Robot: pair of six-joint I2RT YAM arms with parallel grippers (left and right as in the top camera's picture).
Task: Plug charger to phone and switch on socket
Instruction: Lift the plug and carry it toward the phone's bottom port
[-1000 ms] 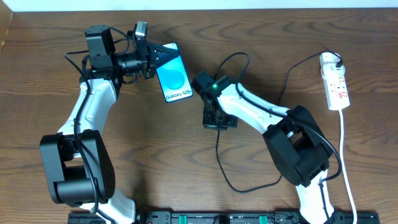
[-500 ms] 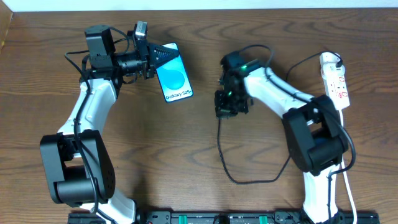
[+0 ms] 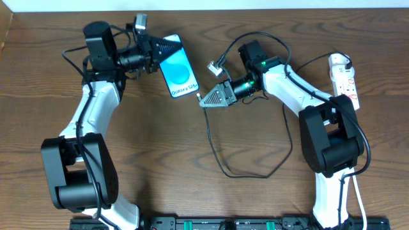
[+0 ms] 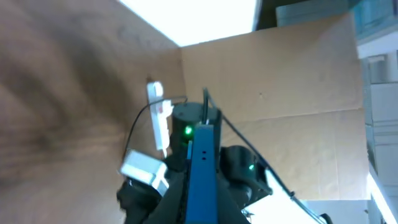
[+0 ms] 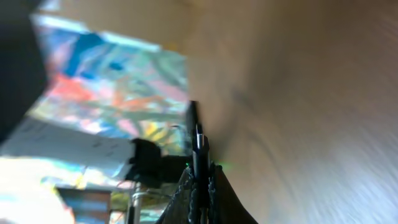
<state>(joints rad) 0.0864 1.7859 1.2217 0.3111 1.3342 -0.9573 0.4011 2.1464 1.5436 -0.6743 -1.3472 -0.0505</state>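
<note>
Brown wood-grain bench (image 3: 128, 160) is filling the overhead view, with a pale strip along its far edge. My left pincer (image 3: 160, 52) is clamping the slim blue-screened smartphone with black edges (image 3: 179, 70) by its upper end, near the far edge and left of centre. The left wrist view is showing it edge-on (image 4: 202, 180). My right pincer (image 3: 208, 99) is closed on the long thin black charger cable (image 3: 246, 177) just behind its small connector tip (image 5: 196, 140). The tip is pointing at the phone's lower end, near but apart. The slack is looping toward the near edge and back up to the small white power strip with red switch marks (image 3: 345, 83) by the right edge, near the far right corner. A dark plug looks seated at its far end, though I'm not sure.

Handling guess: the cable is light and floppy, so gripping right behind the stiff tip is best. The phone is rigid, glassy, likely slippery and breakable, so I'm pinching across its thickness and leaving the port end free. Switches probably need a firm fingertip push.
</note>
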